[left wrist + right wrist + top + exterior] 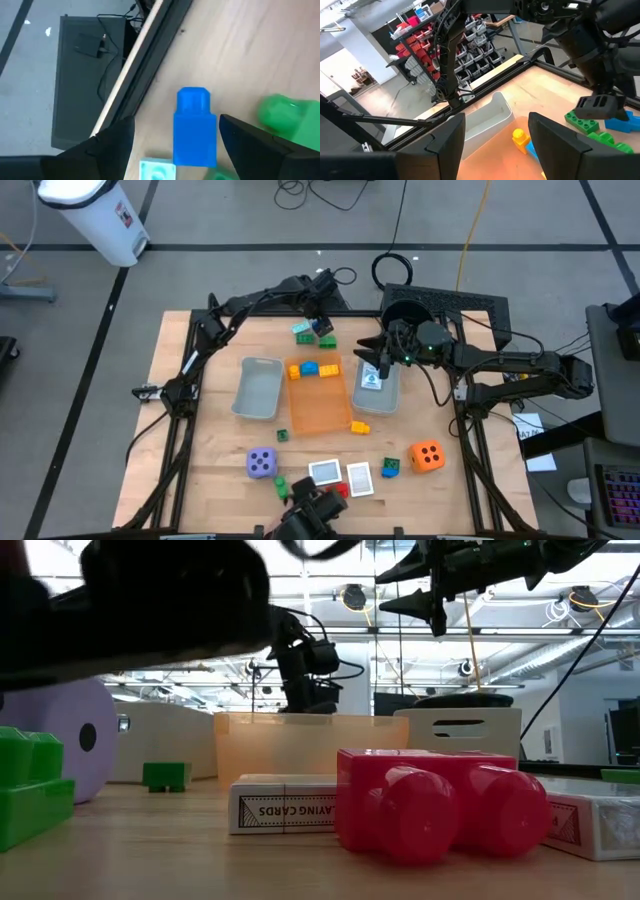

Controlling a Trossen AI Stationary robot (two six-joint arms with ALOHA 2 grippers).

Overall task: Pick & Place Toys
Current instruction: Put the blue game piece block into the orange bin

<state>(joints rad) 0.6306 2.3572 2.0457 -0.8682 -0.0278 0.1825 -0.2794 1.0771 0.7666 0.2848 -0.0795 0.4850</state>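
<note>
Light: ceiling lamps are glaring brightly in the low view.
Focus: red brick (440, 805) is blurring up close.

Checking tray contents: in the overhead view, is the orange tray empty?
No. The orange tray holds yellow and blue bricks at its far end.

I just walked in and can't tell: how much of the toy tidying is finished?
Early days. Blue and yellow plastic bricks already lie in the orange rectangular tray. The left pincer stands open around a blue plastic brick. The purple spotted die, orange spotted die and whitish cards are left on the wooden table.
</note>
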